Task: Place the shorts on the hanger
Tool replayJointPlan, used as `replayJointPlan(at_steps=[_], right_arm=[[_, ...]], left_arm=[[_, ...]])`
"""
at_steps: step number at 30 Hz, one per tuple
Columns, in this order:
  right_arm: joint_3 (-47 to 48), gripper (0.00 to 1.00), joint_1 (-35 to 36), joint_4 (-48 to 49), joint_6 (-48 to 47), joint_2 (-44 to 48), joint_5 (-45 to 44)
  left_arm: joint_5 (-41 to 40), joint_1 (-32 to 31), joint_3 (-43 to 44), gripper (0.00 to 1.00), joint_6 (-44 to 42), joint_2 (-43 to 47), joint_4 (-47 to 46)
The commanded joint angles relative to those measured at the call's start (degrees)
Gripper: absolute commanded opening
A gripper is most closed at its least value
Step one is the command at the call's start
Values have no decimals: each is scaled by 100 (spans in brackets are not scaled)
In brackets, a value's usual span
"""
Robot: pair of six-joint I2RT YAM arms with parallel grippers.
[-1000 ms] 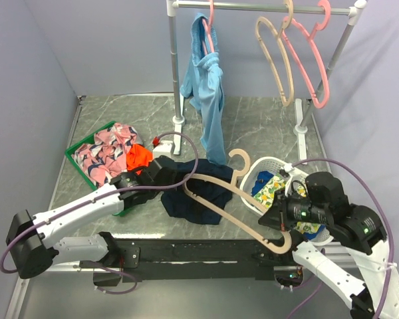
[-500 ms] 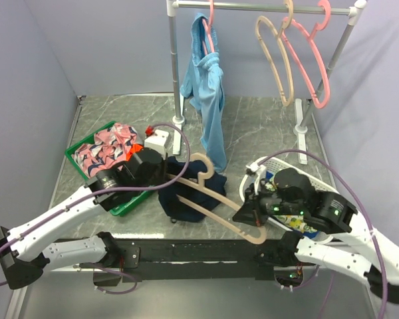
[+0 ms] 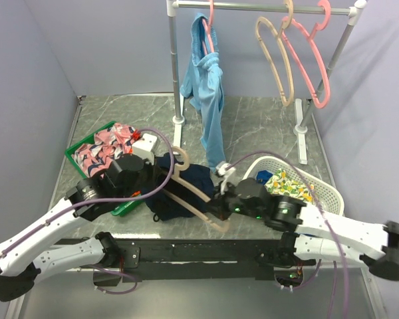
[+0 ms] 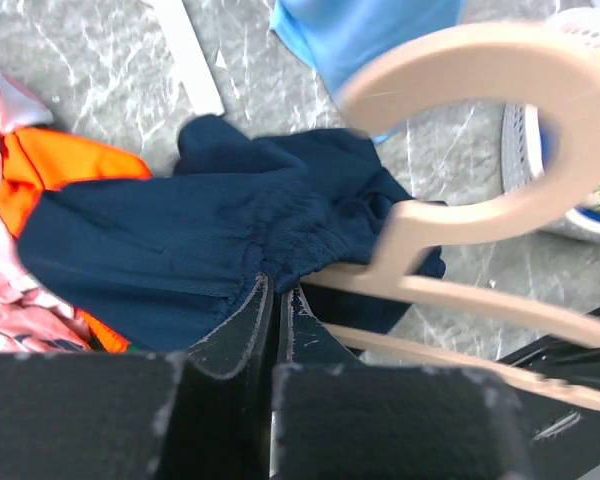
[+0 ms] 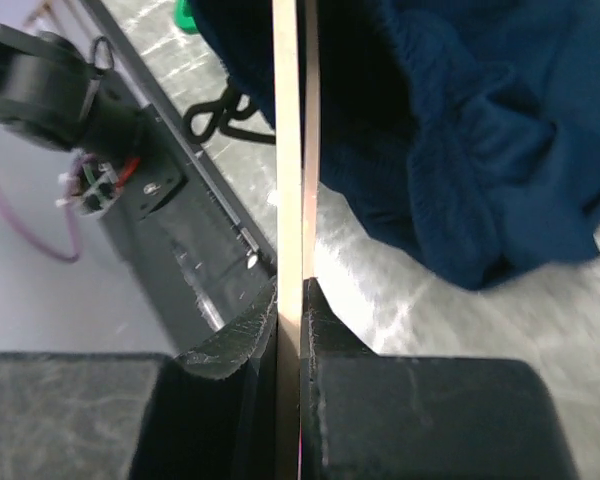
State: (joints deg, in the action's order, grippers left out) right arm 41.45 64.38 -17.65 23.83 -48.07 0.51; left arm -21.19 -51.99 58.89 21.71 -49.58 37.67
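The dark navy blue soft fabric shorts (image 3: 201,178) are bunched at the near middle of the grey marble-patterned worktop (image 3: 120,113), between the two arms. They lie just right of a green plastic tray (image 3: 76,149) of pink patterned and orange clothes and left of a white slotted laundry basket (image 3: 319,183).

The left hand (image 3: 156,178) comes in from the tray side. In its wrist view the left hand (image 4: 277,290) has its fingers pressed together on a gathered edge of the shorts (image 4: 200,230). The cloth spreads up and away from the fingertips, with its left part resting on the orange garment (image 4: 70,170).

The beige thin plastic hanger (image 3: 180,167) lies slanted across the shorts. Its hook points toward the back of the worktop and its arms run down to the right. From the left wrist, the hanger (image 4: 480,60) has its hook curled above and to the right of the fingers, and its neck and two bars cross the right part of the cloth. I cannot tell whether a bar passes through the shorts or only lies over them.

The right hand (image 3: 218,207) reaches in from the basket side at the hanger's lower end. In its wrist view the right hand (image 5: 292,295) is nearly closed, clamping the hanger (image 5: 290,150) edge-on. The shorts (image 5: 460,130) hang just right of that bar and touch it.

Behind, a light-blue garment (image 3: 209,86) hangs from a metal clothes rail (image 3: 253,6).
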Motion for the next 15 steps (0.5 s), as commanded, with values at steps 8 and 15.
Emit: replayJointPlan(at_steps=[8,15], right_arm=[[-392,0,725,2758,-239,-879,-1387],[-375,0,734,2828,-274,-1072,-1361]], left_arm=[[150,-22,-115,58,272,387,-409],[1134,-31,-475,55,52,959,-1147]])
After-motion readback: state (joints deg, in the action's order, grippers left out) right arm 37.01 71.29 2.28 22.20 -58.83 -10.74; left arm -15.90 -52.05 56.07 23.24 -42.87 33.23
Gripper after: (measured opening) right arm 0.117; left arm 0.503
